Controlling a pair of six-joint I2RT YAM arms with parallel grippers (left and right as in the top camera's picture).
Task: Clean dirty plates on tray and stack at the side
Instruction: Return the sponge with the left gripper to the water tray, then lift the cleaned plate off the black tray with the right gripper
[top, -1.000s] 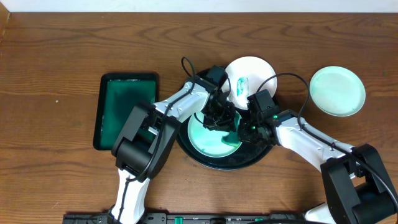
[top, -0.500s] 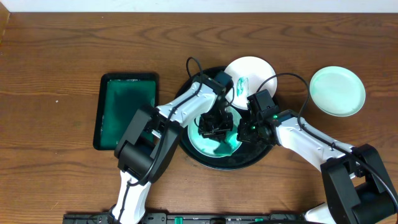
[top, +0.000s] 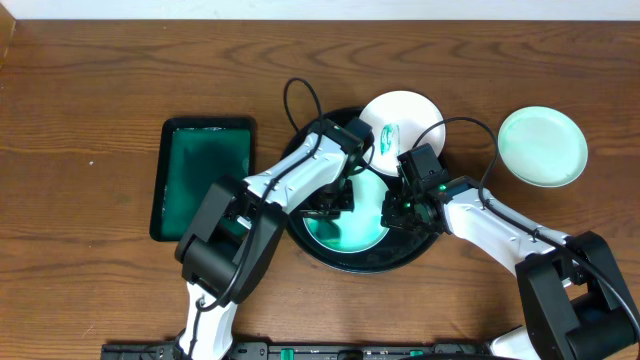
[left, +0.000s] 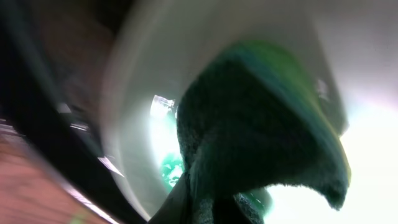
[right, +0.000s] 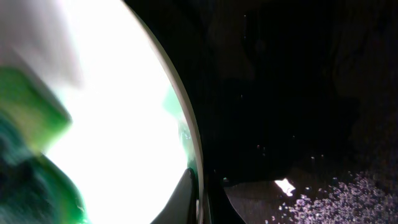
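centrally, the black tray sits on the wood table, and one mint plate lies flat inside it, towards its left half. both arms meet over this plate.

the left gripper is down on the plate's near-left part. its fingers are closed tight on a dark green sponge. in the left wrist view the sponge fills about a quarter of the picture, with a lighter green layer along its top and teal smears on the pale plate beside it; the view is blurred.

the right gripper is at the plate's right edge, its fingers closed on the rim. in the right wrist view the rim runs down between the fingertips, with the glossy tray floor to the right carrying small droplets.

a white plate rests on the tray's far side, partly over the rim, with a teal smear on its left part. a second mint plate lies alone on the table, well to the right of the tray. a rectangular green tray lies on the table to the left, near the black tray.
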